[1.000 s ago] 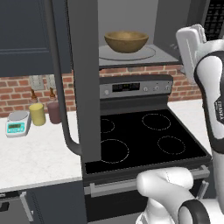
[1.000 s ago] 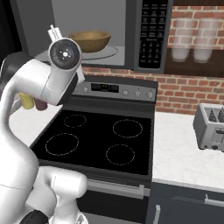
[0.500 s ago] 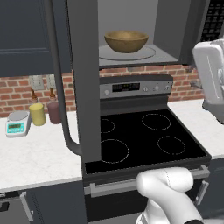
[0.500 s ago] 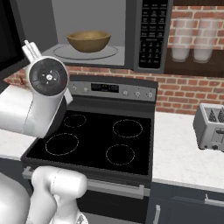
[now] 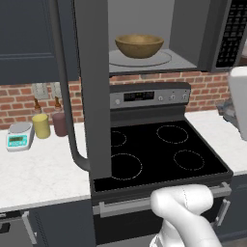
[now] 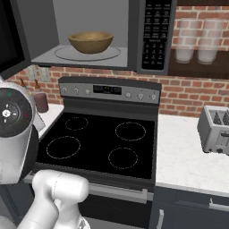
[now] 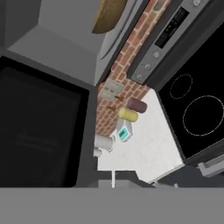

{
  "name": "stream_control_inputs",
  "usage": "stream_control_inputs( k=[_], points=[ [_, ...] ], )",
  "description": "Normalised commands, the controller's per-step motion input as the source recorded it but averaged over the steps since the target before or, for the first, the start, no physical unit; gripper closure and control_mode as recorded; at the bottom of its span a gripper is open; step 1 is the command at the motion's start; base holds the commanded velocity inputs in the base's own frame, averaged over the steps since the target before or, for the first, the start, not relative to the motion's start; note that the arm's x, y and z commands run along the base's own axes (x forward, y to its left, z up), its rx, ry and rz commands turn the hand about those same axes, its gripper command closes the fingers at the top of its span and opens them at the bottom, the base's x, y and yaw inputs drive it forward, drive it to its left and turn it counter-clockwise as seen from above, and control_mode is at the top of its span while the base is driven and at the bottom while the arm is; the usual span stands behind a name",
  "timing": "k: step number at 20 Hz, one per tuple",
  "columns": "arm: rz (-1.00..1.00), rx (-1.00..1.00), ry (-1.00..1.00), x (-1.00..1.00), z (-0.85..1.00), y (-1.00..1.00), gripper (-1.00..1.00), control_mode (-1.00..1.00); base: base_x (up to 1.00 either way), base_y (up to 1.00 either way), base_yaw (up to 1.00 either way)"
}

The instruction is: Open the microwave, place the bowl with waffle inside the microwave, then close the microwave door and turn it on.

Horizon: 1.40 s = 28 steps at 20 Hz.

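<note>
- Microwave (image 6: 89, 31) mounted over the stove (image 5: 159, 149), cavity exposed; black keypad strip (image 6: 155, 31) on its right side.
- Microwave door (image 5: 91, 87) swung fully out toward the camera, seen edge-on in the left base view, long curved dark handle (image 5: 65, 96) hanging down its left side; in the hand view its black glass window (image 7: 39, 127) takes up the left half.
- Bowl (image 5: 139, 46) – brown, wooden – sits upright on the round glass turntable (image 5: 140, 59) inside the cavity, roughly centred; also seen at (image 6: 91, 41) and, rolled, at (image 7: 108, 15).
- Waffle: can't tell, bowl's inside is hidden from these angles.
- Counter (image 5: 38, 169) left of the stove: yellow cup (image 5: 41, 126), maroon cup (image 5: 60, 124) just beside it, small scale (image 5: 18, 136) further left.
- Toaster (image 6: 215, 129) on the right counter.
- Gripper – fingertips visible at the bottom centre of the hand view, nearly together.
</note>
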Motion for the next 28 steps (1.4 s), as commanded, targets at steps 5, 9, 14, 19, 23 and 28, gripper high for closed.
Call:
stream_control_inputs(
  k=[5,9,14,19,23,28],
  points=[
    [0.00,0.00,0.13,-0.57,0.00,0.49,1.00,-1.00,0.00,0.00,0.00],
    [0.00,-0.04,0.19,-0.33,-0.08,0.76,1.00,-1.00,0.00,0.00,0.00],
    [0.00,-0.02,0.13,-0.19,-0.07,0.59,1.00,-1.00,0.00,0.00,0.00],
    [-0.05,0.00,0.03,-0.16,-0.02,0.04,1.00,-1.00,0.00,0.00,0.00],
    [-0.05,-0.01,-0.03,-0.18,-0.22,0.13,1.00,-1.00,0.00,0.00,0.00],
    [-0.04,-0.03,-0.10,-0.08,-0.25,0.27,1.00,-1.00,0.00,0.00,0.00]
  ],
)
